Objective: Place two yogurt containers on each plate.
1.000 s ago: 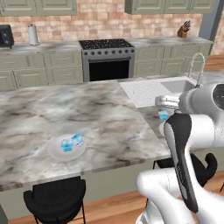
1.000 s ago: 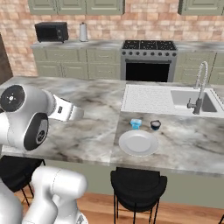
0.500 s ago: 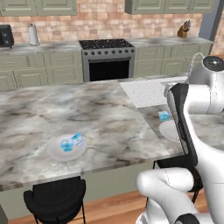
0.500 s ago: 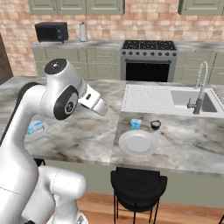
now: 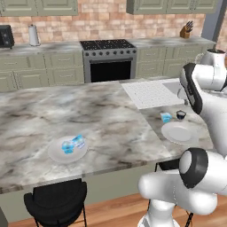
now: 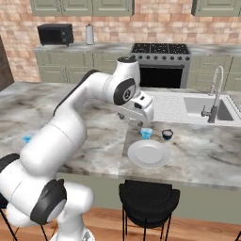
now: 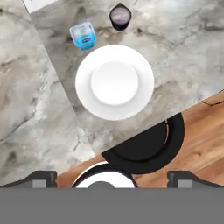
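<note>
One plate (image 5: 52, 155) lies on the island's left part with two yogurt containers (image 5: 72, 144) on it. A second plate (image 7: 114, 82) lies bare near the counter's front edge, also seen from the right base (image 6: 149, 154). A single yogurt container (image 7: 83, 35) stands on the counter just beyond that plate, apart from it (image 6: 146, 133). My gripper (image 7: 112, 178) hangs above this plate, open, fingertips wide apart with nothing between them. From the right base, the gripper (image 6: 134, 117) sits high over the counter, left of the lone tub.
A small dark cup (image 7: 120, 15) stands beside the lone tub. A sink with faucet (image 6: 214, 106) lies to the right, and a white drain mat (image 5: 148, 93) behind the plate. A black stool (image 7: 148, 140) sits under the counter edge; another stool (image 5: 55, 201) stands at the left.
The arm has swung from the left side of the island across to the right, ending above the bare plate. The plates and tubs have not moved.
</note>
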